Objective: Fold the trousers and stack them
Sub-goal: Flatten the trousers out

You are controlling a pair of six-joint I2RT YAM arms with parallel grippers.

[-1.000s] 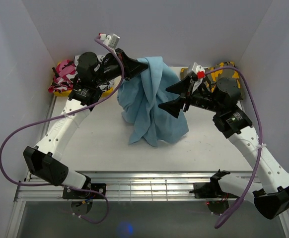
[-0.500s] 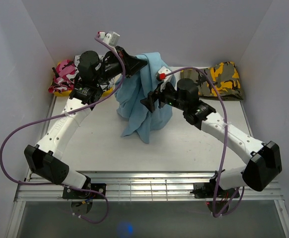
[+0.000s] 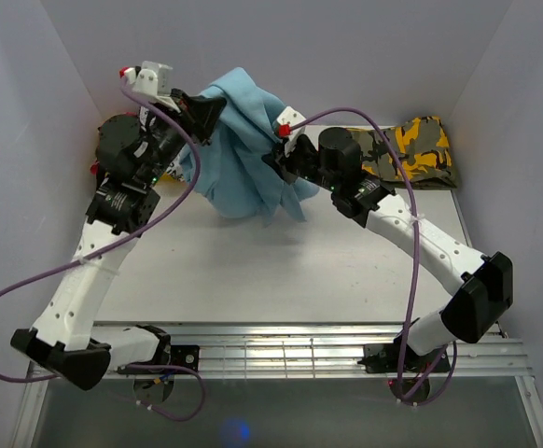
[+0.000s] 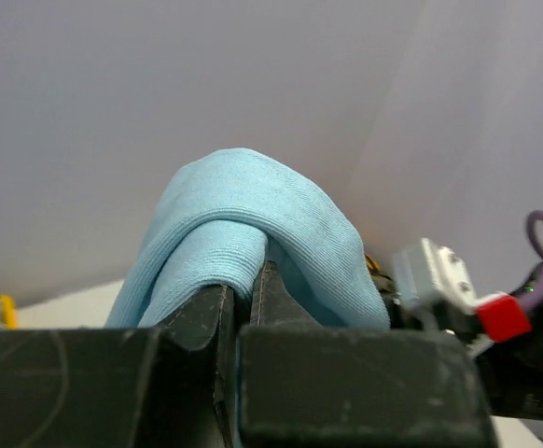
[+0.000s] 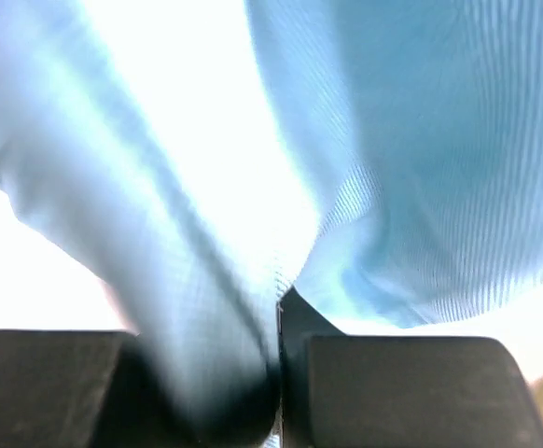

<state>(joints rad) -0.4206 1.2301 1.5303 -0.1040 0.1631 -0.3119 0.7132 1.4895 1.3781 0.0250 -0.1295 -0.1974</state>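
The light-blue trousers [image 3: 239, 149] hang bunched over the back of the table, held up between both grippers. My left gripper [image 3: 208, 105] is shut on their top left fold. In the left wrist view the cloth [image 4: 243, 215] drapes over the closed fingertips of that gripper [image 4: 243, 289]. My right gripper [image 3: 279, 157] is shut on the right side of the bundle. In the right wrist view a pinch of cloth [image 5: 421, 187] runs down between the closed fingers of that gripper [image 5: 279, 313]. The lower end of the trousers hangs close to the table; whether it touches, I cannot tell.
A folded yellow-and-green camouflage garment [image 3: 411, 149] lies at the back right corner. A sliver of pink patterned cloth [image 3: 95, 166] shows behind the left arm. White walls close in the back and sides. The metal rail [image 3: 281, 345] runs along the near edge.
The right gripper swung in from the right, open, and shut on the trousers. The left arm lifted the cloth up and toward the back left, so the bundle rose from the table.
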